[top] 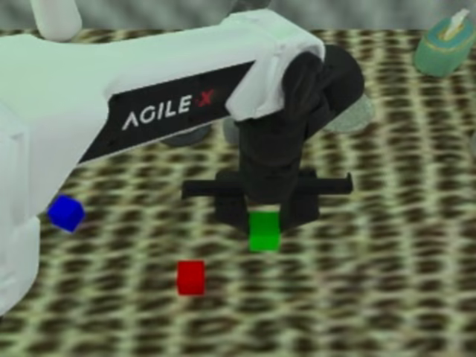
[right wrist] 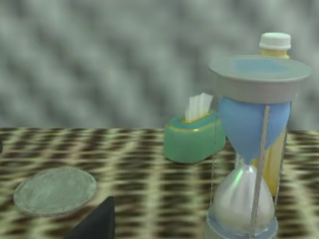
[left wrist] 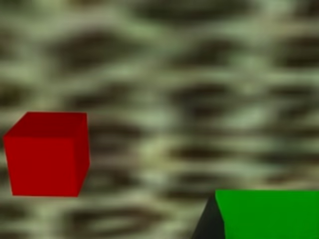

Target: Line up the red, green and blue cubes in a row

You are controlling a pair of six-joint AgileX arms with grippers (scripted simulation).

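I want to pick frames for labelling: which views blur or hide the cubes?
Top view: the left arm overhangs the middle, its gripper covering the green cube's upper edge; red cube and blue cube are unobstructed. Left wrist view: cloth blurred, green cube cut off at the frame edge. Right wrist view: no cubes.

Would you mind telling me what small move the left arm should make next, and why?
Probably carry the green cube a little toward the table's front and nearer the red cube, then set it down beside it. The left gripper appears to hold the green cube, which sits off the red one's line; the blue cube lies apart at the left.
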